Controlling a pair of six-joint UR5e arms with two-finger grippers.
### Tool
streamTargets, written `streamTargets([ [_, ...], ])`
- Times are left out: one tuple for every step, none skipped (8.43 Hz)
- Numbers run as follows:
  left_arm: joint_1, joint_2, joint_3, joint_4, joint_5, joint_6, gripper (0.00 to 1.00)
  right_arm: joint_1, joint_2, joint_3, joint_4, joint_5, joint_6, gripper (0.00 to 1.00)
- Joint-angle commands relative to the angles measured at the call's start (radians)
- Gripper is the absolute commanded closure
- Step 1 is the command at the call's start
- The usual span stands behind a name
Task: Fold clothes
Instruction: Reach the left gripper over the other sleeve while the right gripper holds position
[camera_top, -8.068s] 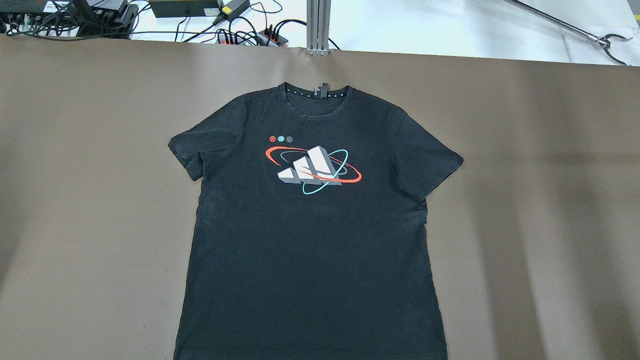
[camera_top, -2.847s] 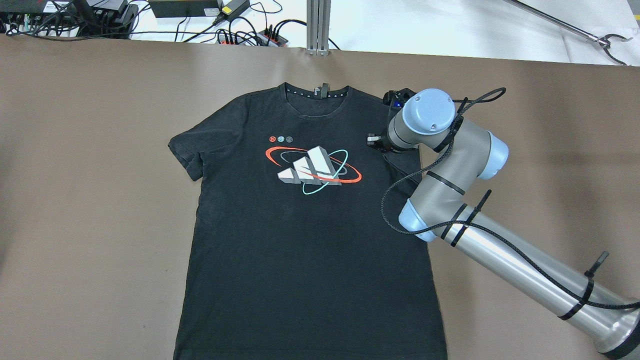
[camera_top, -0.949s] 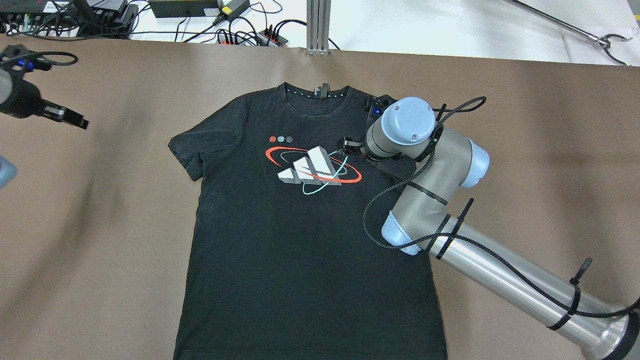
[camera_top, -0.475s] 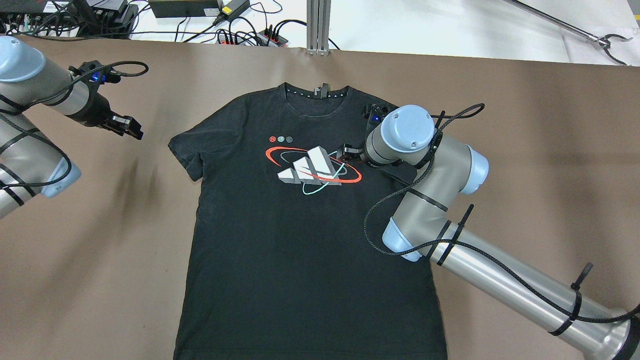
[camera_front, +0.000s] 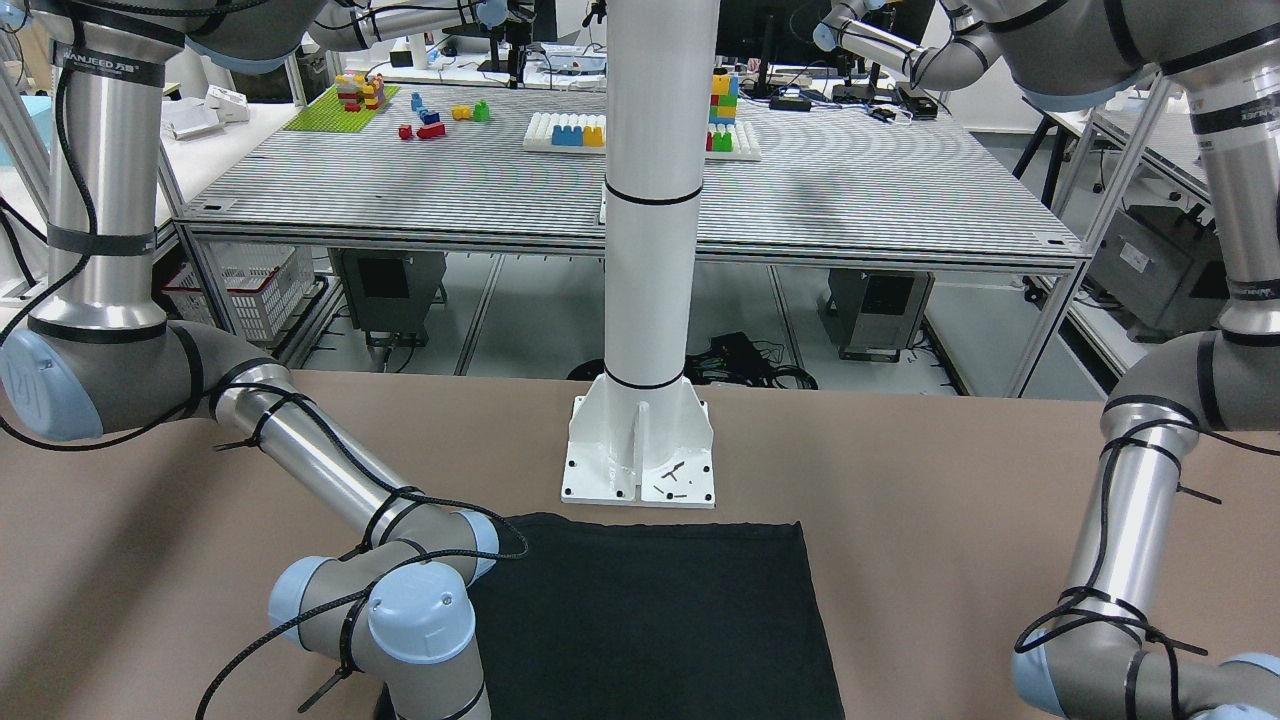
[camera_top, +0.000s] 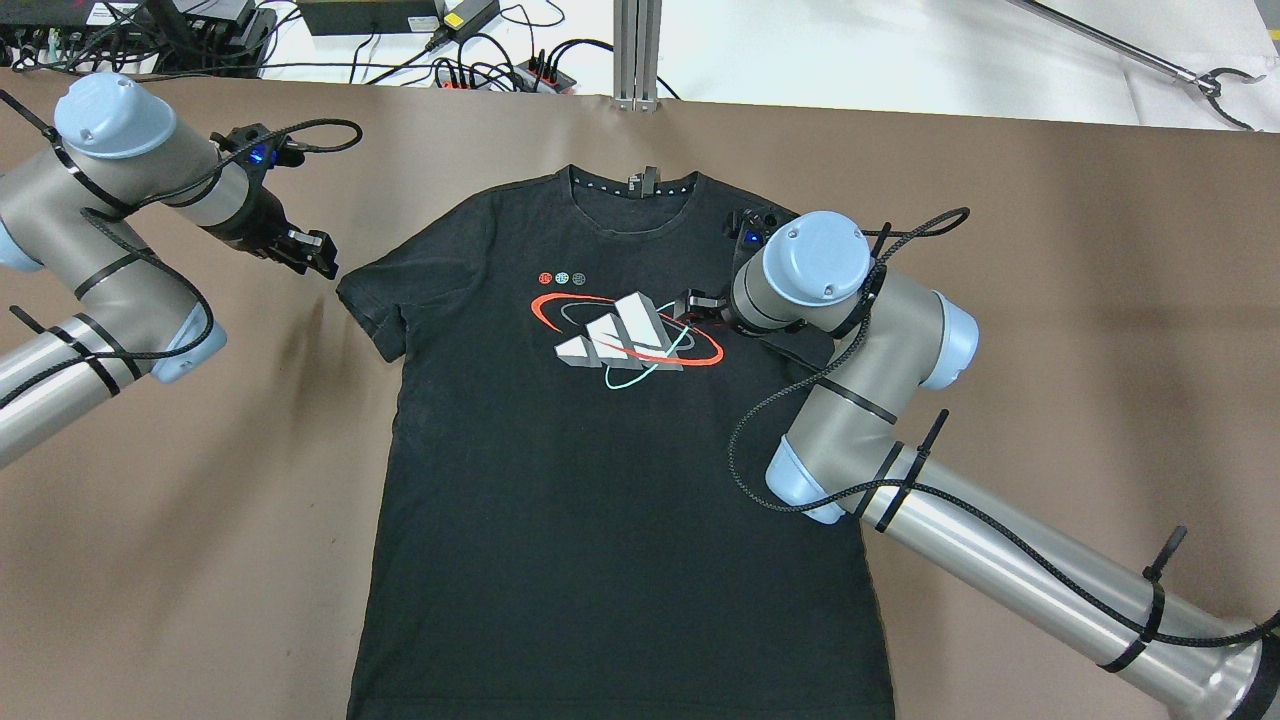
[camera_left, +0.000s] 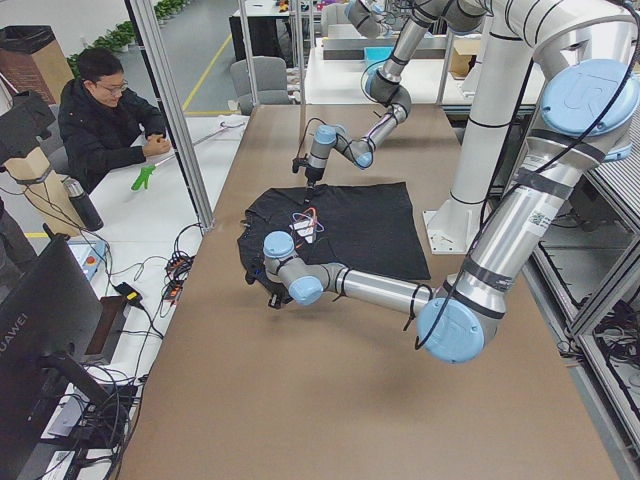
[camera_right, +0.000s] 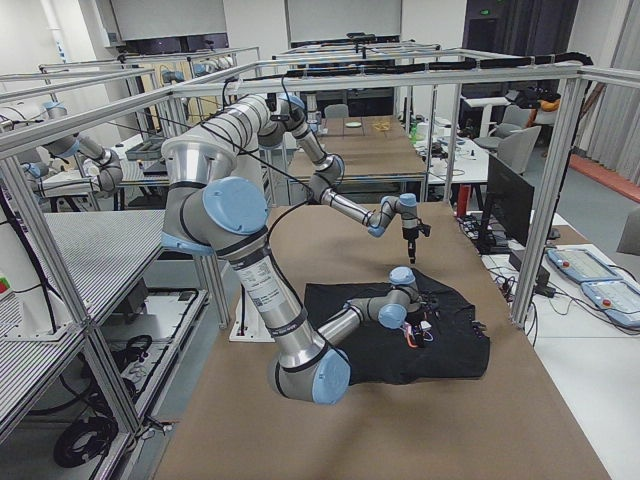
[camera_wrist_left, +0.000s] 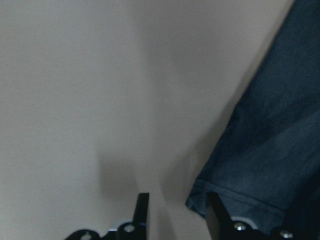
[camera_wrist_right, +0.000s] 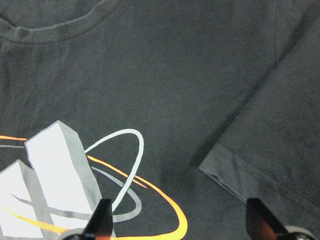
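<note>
Sleeve hem (camera_top: 365, 318) of the black shirt (camera_top: 600, 500) is seen just right of the closing left hand (camera_top: 318, 258); the right hand (camera_top: 692, 303) is spread.

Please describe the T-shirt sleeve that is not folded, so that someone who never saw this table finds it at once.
On the brown table lies a black T-shirt with a printed logo on its chest. The sleeve spreads flat on the table beside the closing left end effector. The other sleeve, below the right end effector, is folded in over the chest.
</note>
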Motion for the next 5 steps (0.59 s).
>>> streamTargets([
  [0.028, -0.050, 0.090, -0.058, 0.005, -0.025, 0.52, 0.000, -0.001, 0.011, -0.008, 0.003, -0.001, 0.06],
  [0.029, -0.058, 0.117, -0.082, 0.007, -0.025, 0.52, 0.000, -0.006, 0.023, -0.011, 0.003, -0.001, 0.06],
  [0.040, -0.056, 0.119, -0.086, 0.007, -0.025, 0.54, 0.000, -0.007, 0.028, -0.011, 0.003, 0.003, 0.06],
  [0.046, -0.056, 0.119, -0.086, 0.007, -0.026, 0.64, 0.000, -0.009, 0.030, -0.011, 0.003, 0.007, 0.06],
  [0.052, -0.056, 0.118, -0.086, 0.007, -0.029, 0.77, 0.000, -0.007, 0.030, -0.011, 0.003, 0.007, 0.06],
])
